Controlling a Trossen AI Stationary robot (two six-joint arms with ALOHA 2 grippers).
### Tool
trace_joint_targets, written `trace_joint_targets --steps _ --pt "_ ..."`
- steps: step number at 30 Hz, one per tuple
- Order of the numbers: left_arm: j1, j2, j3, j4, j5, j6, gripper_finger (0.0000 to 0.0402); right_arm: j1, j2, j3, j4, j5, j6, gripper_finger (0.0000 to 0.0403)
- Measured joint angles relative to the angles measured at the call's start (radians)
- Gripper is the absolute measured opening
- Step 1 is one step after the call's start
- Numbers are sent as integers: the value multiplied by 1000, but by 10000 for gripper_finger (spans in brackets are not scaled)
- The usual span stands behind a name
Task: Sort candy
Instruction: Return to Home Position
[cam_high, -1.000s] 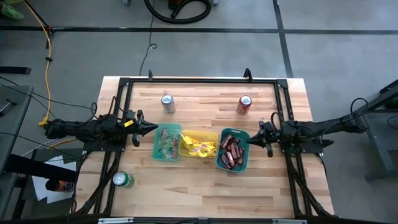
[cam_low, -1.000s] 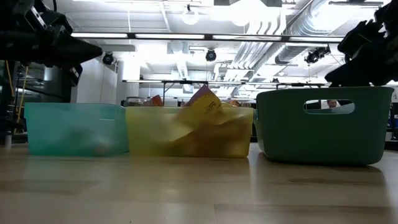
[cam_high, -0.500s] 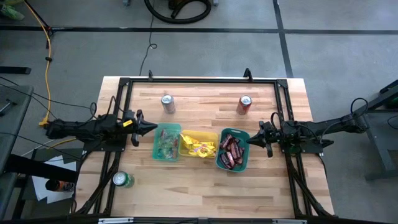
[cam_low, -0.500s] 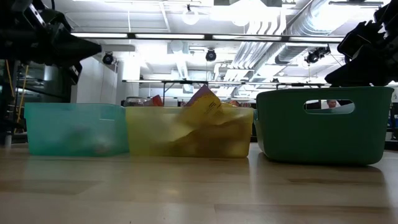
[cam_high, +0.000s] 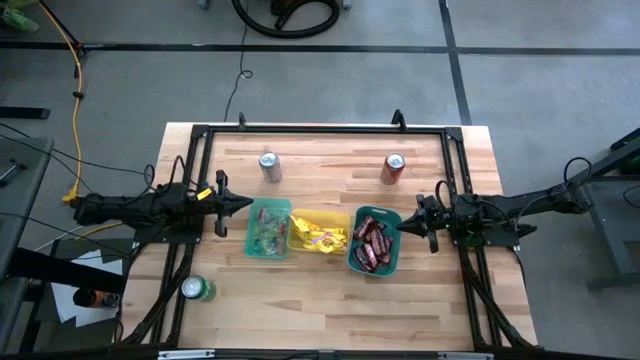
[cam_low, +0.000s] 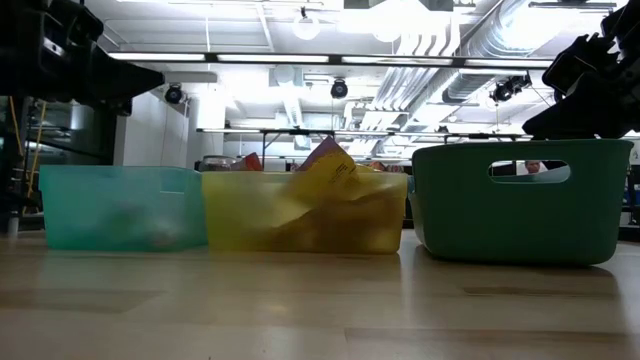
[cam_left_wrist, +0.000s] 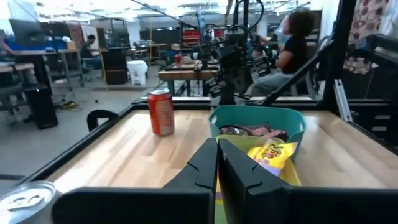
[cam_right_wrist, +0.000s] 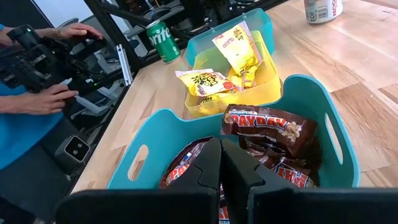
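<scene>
Three bins stand in a row at the table's middle. The pale green bin (cam_high: 268, 228) holds tiny mixed-colour candy, the yellow bin (cam_high: 319, 231) holds yellow packets (cam_right_wrist: 236, 53), and the teal bin (cam_high: 374, 241) holds dark brown-and-red bars (cam_right_wrist: 267, 127). My left gripper (cam_high: 250, 204) hovers shut and level just left of the pale green bin, above the table. My right gripper (cam_high: 402, 226) hovers shut over the teal bin's right rim, tipped slightly down toward the bars. Neither gripper has anything between its fingers.
A silver can (cam_high: 269, 166) and a red can (cam_high: 392, 168) stand behind the bins; a green can (cam_high: 197, 289) stands at the near left. A black frame (cam_high: 320, 128) runs round the table. In the right wrist view a person's hands (cam_right_wrist: 43, 99) show beyond the left edge.
My left gripper has rolled about the line it points along, staying in place and shut. The bins, the candy and my right gripper have kept still.
</scene>
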Motion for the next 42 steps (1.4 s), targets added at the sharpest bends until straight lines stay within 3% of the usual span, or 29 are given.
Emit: trace_joint_targets --steps 9,35,42 --pt "18 0 0 -9 58 -132 0 0 0 0 0 0 0 0" --pt "18 9 0 -9 53 -130 0 0 -2 1 -2 4 0 0" --pt "18 9 0 -8 53 -130 0 -109 -197 1 1 19 -253 0"
